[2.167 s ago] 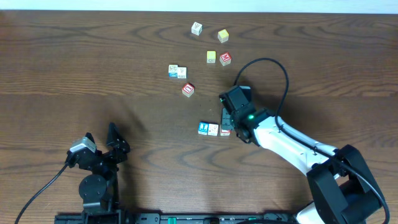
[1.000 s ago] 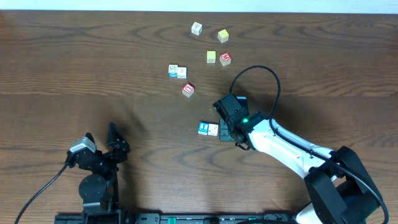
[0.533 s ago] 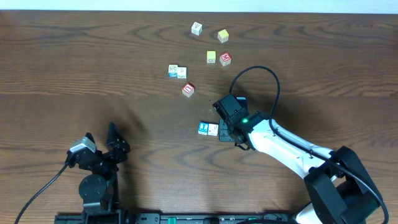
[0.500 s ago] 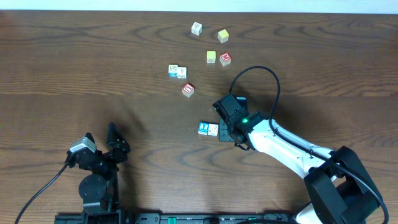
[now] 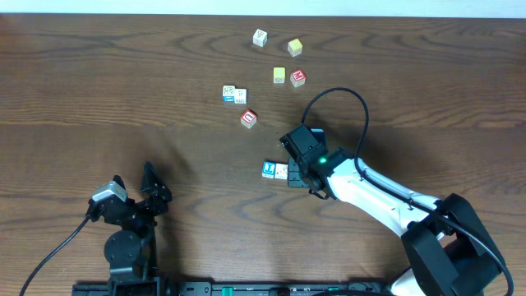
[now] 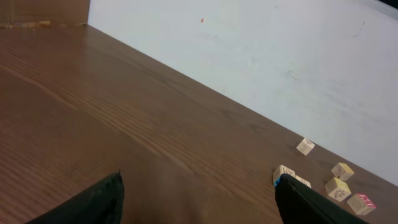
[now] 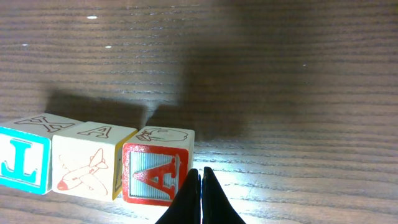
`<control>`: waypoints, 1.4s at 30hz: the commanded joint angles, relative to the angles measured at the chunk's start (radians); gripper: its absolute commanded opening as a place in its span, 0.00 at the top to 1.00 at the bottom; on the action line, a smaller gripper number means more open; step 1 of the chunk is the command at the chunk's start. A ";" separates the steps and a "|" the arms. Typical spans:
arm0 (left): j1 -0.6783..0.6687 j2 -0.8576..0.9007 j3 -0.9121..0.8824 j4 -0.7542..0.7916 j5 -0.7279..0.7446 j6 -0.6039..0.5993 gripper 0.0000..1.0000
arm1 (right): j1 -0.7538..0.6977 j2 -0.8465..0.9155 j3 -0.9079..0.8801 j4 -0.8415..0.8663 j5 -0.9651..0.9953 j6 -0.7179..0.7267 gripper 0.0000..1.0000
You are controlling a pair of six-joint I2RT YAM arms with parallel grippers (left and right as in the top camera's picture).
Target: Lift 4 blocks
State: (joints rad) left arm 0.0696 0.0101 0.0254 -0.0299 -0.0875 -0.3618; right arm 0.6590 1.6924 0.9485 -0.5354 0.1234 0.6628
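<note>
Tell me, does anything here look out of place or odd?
Nothing is broken or spilled. One oddity: the right tool is pinched shut on nothing, its tips at the corner of the red A block rather than around it. That block ends a tidy row with the airplane block and the blue J block.

worktop (image 5: 99,90): dark brown wood, grain runs from 9 to 3 o'clock | yellow cube (image 5: 294,47): near far edge, about 12 o'clock in overhead view, slightly turned | second yellow cube (image 5: 279,75): at 7 o'clock from the first, apart from it | wall (image 6: 249,50): pale, behind worktop edge, left wrist view
</note>
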 commanded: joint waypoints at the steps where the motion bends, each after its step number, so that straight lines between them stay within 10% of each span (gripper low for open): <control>1: -0.004 -0.005 -0.021 -0.037 -0.009 0.006 0.21 | 0.019 0.001 0.014 0.003 -0.002 0.013 0.99; 42: -0.004 -0.005 -0.021 -0.037 -0.009 0.006 0.21 | 0.023 0.001 0.014 0.014 0.058 0.013 0.93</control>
State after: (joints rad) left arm 0.0696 0.0105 0.0257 -0.0299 -0.0875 -0.3618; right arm 0.6594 1.6924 0.9489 -0.5156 0.1253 0.6640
